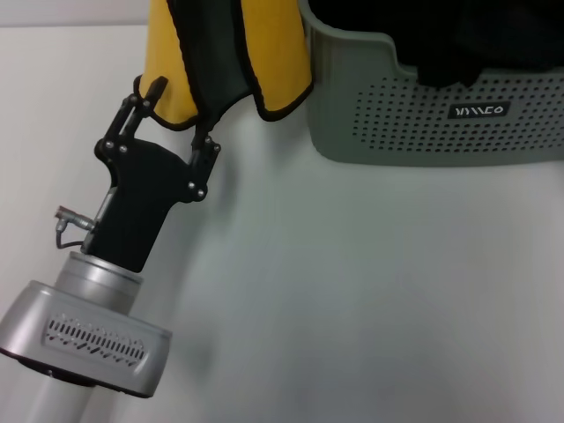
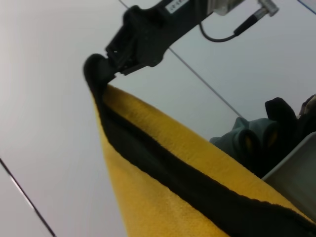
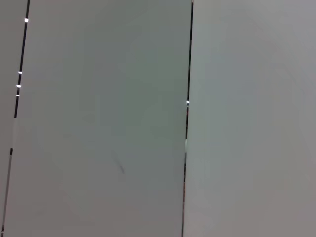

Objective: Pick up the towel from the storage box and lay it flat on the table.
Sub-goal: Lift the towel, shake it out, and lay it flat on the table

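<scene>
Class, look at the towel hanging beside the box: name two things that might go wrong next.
1. The left hand is open around the towel hem, so closing might catch only the edging and slip.
2. The towel hangs folded against the box rim; pulling it out may drag the box across the table.

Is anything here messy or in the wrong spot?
Yes. The yellow and dark green towel hangs bunched in folds beside the grey-green plastic storage box, above the white table, not flat. The left gripper reaches toward its bottom edge.
</scene>
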`<move>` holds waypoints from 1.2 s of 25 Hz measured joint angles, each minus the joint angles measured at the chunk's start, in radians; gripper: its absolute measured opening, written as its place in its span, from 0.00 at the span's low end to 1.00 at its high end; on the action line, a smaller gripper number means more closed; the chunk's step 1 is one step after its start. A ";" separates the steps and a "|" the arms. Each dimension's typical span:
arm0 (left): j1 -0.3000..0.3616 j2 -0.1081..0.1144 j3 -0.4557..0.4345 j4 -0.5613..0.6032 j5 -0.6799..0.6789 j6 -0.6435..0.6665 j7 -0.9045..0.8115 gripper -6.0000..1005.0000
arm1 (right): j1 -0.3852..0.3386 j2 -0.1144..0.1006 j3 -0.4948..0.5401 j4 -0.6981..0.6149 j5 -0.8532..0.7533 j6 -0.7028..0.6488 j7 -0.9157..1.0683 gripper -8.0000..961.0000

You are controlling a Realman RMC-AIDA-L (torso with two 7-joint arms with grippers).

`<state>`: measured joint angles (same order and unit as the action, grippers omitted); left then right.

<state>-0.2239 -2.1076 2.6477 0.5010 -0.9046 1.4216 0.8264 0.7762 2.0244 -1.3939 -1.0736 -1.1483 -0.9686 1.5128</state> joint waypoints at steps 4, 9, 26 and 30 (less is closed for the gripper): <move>0.004 0.000 0.001 -0.003 -0.027 0.001 -0.007 0.57 | -0.009 -0.001 0.001 -0.001 0.000 0.001 -0.001 0.03; 0.005 0.000 0.003 -0.007 -0.042 0.000 -0.023 0.57 | -0.019 -0.001 0.001 -0.002 0.000 0.000 -0.001 0.03; 0.036 0.000 0.005 -0.027 -0.105 0.000 -0.108 0.56 | -0.055 -0.001 -0.005 -0.009 -0.002 -0.019 -0.002 0.03; 0.035 0.000 0.008 -0.027 -0.102 0.000 -0.112 0.50 | -0.058 -0.001 -0.006 -0.012 -0.002 -0.021 0.000 0.03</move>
<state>-0.1892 -2.1076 2.6561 0.4741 -1.0062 1.4219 0.7149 0.7182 2.0232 -1.4003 -1.0855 -1.1507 -0.9892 1.5125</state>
